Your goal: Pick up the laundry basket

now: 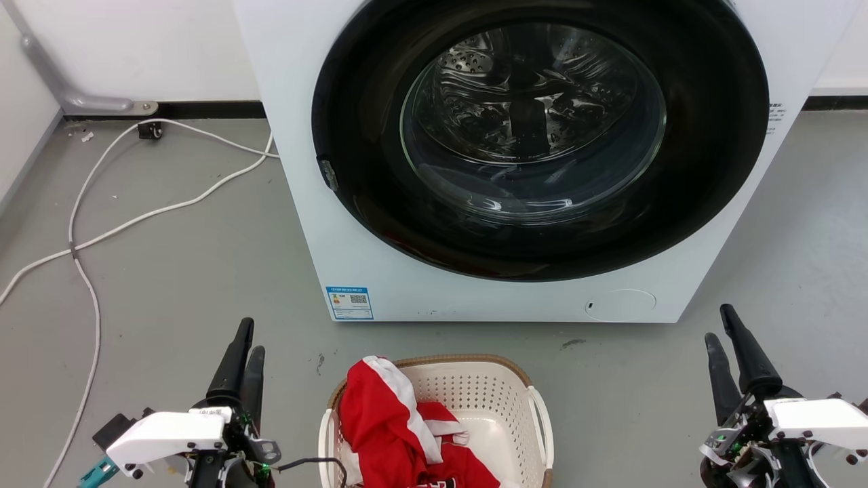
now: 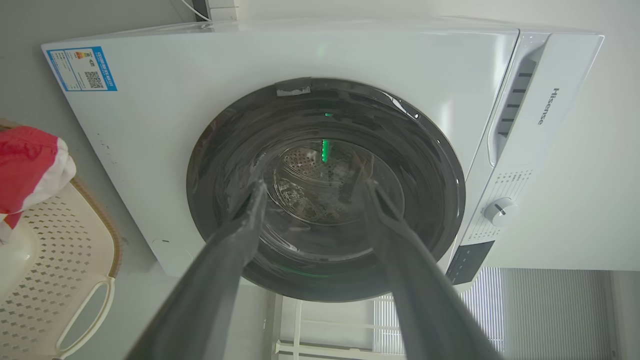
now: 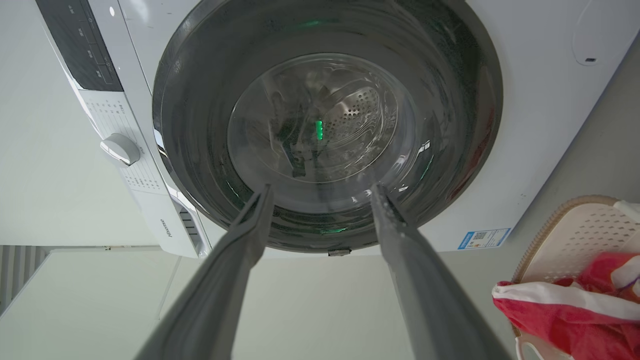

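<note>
While both hands (image 1: 251, 335) (image 1: 717, 322) gape, laundry basket (image 1: 517, 374) sits untouched.

Grey floor (image 1: 169, 285), washing machine (image 1: 352, 264), laundry basket (image 1: 475, 393), cable (image 1: 72, 249)

The laundry basket (image 1: 475, 396) was cream-white, dotted all over with rows of small perforations and edged by a brown woven-look rim; its side handles were white. The garment (image 1: 380, 420) was bright red with broad white stripes. The washing machine (image 1: 305, 203) was white, its door (image 1: 359, 169) ringed in glossy black around clear glass (a small green glint showed in that glass in both wrist views). Its label (image 1: 349, 303) was blue and white. The floor (image 1: 176, 285) was plain grey, the cable (image 1: 135, 220) white. The left gripper (image 1: 251, 337) and the right gripper (image 1: 717, 324) had dark grey fingers and white housings.
</note>
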